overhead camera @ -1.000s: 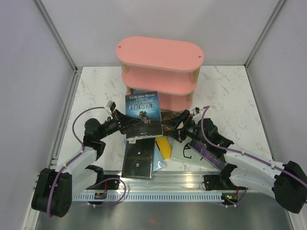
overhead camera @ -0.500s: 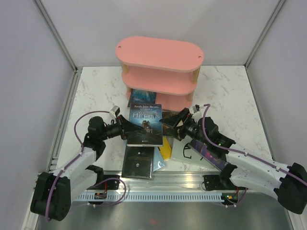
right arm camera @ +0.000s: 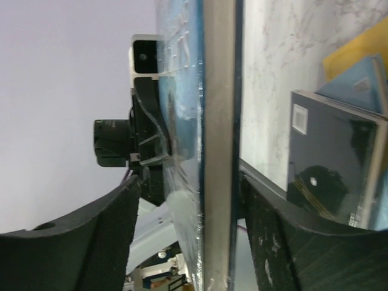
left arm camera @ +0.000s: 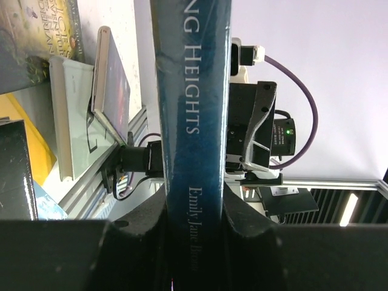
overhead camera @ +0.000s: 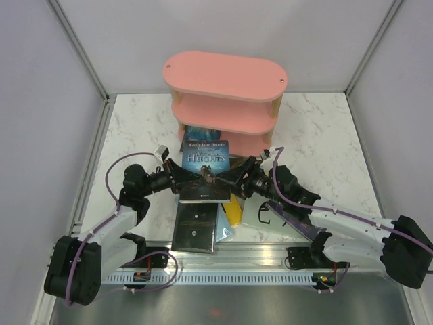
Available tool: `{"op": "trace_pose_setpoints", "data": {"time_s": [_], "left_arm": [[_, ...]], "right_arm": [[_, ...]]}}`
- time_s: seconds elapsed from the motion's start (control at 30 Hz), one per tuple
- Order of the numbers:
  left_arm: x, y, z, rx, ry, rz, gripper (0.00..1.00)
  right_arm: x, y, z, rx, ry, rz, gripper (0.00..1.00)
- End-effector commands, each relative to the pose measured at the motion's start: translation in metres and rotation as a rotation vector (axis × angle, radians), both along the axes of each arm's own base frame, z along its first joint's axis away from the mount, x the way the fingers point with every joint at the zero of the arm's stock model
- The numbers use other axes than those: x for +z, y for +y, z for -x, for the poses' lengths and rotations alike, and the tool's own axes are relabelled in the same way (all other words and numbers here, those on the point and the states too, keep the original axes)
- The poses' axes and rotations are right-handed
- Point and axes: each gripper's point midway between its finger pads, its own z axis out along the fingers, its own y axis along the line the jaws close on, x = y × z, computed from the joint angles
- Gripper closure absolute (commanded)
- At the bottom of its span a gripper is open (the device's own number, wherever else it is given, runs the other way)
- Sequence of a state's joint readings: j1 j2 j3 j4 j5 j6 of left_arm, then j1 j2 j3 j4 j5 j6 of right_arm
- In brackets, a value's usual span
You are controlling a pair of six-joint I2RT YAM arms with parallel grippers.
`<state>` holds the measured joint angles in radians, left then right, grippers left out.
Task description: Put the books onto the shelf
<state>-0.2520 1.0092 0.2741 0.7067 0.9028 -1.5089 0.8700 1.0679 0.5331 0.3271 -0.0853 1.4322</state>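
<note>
One early release by the left tool (overhead camera: 177,177) would probably drop the dark blue book (overhead camera: 204,170) onto other books (overhead camera: 196,229) on the table (overhead camera: 318,135). It pinches the spine, holding the book up just in front of the pink shelf (overhead camera: 225,76); the right tool (overhead camera: 233,177) straddles the opposite edge, jaws apart, not gripping.

This is looking like a robotics lab test cell: plain pale panels (overhead camera: 40,135) with aluminium framing (overhead camera: 78,47) are enclosing a marble-patterned tabletop (overhead camera: 325,135), and two white arms (overhead camera: 111,227) trailing purple cables (overhead camera: 108,177) are sitting bolted to a metal rail (overhead camera: 257,252).
</note>
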Motion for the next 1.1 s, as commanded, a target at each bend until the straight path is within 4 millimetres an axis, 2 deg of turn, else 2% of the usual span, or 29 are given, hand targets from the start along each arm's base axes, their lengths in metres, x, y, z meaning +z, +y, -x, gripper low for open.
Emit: {"op": "trace_pose_setpoints", "data": {"time_s": [0.0, 0.03, 0.1, 0.2, 0.23, 0.33, 0.43, 0.47, 0.5, 0.57, 0.6, 0.63, 0.67, 0.7, 0.73, 0.77, 0.9, 1.03, 1.07], "left_arm": [[0.033, 0.001, 0.0, -0.002, -0.158, 0.057, 0.98], [0.031, 0.002, -0.002, 0.005, -0.163, 0.048, 0.98], [0.025, 0.003, -0.008, 0.018, -0.142, 0.036, 0.98], [0.022, 0.004, -0.016, 0.032, -0.135, 0.027, 0.98], [0.021, 0.004, -0.018, 0.034, -0.134, 0.026, 0.98], [0.018, 0.005, -0.022, 0.029, -0.104, 0.019, 0.98], [0.008, 0.009, -0.018, 0.003, -0.069, -0.034, 0.95], [0.002, 0.015, -0.021, 0.017, -0.05, -0.066, 0.91], [-0.01, 0.022, -0.016, 0.031, 0.065, -0.128, 0.8], [-0.021, 0.03, -0.016, 0.033, -0.003, -0.252, 0.72], [-0.03, 0.034, -0.016, 0.046, 0.033, -0.313, 0.58], [-0.035, 0.04, -0.012, 0.04, 0.049, -0.388, 0.5], [-0.036, 0.044, -0.012, 0.048, 0.052, -0.426, 0.36], [-0.029, 0.047, -0.018, 0.07, 0.022, -0.463, 0.31], [-0.031, 0.05, -0.015, 0.069, 0.028, -0.495, 0.26], [-0.031, 0.052, -0.016, 0.075, 0.028, -0.514, 0.0], [-0.033, 0.068, -0.022, 0.148, 0.057, -0.63, 0.0], [-0.032, 0.077, -0.019, 0.178, 0.069, -0.682, 0.0], [-0.034, 0.077, -0.017, 0.176, 0.078, -0.685, 0.0]], "right_arm": [[0.041, 0.013, 0.003, 0.02, -0.047, -0.176, 0.3], [0.043, 0.015, 0.003, 0.02, -0.047, -0.19, 0.38], [0.048, 0.022, 0.006, 0.037, -0.053, -0.21, 0.46], [0.05, 0.031, 0.008, 0.058, -0.056, -0.222, 0.65], [0.05, 0.032, 0.008, 0.065, -0.057, -0.224, 0.81], [0.045, 0.037, 0.008, 0.073, -0.045, -0.223, 1.0], [0.038, 0.034, 0.007, 0.054, -0.025, -0.207, 1.0], [0.034, 0.031, 0.007, 0.041, -0.019, -0.199, 1.0], [0.034, 0.029, 0.003, 0.018, -0.021, -0.199, 1.0], [0.033, 0.026, 0.001, 0.0, -0.024, -0.187, 1.0], [0.034, 0.025, -0.001, -0.011, -0.03, -0.18, 1.0], [0.034, 0.025, -0.002, -0.014, -0.033, -0.168, 1.0], [0.036, 0.026, -0.005, -0.018, -0.039, -0.149, 1.0], [0.037, 0.027, -0.006, -0.017, -0.043, -0.148, 1.0], [0.039, 0.027, -0.009, -0.02, -0.046, -0.148, 1.0], [0.039, 0.028, -0.015, -0.031, -0.042, -0.147, 1.0], [0.043, 0.028, -0.032, -0.05, -0.047, -0.159, 1.0], [0.056, 0.024, -0.055, -0.075, -0.072, -0.187, 1.0], [0.054, 0.025, -0.059, -0.068, -0.067, -0.192, 1.0]]}}
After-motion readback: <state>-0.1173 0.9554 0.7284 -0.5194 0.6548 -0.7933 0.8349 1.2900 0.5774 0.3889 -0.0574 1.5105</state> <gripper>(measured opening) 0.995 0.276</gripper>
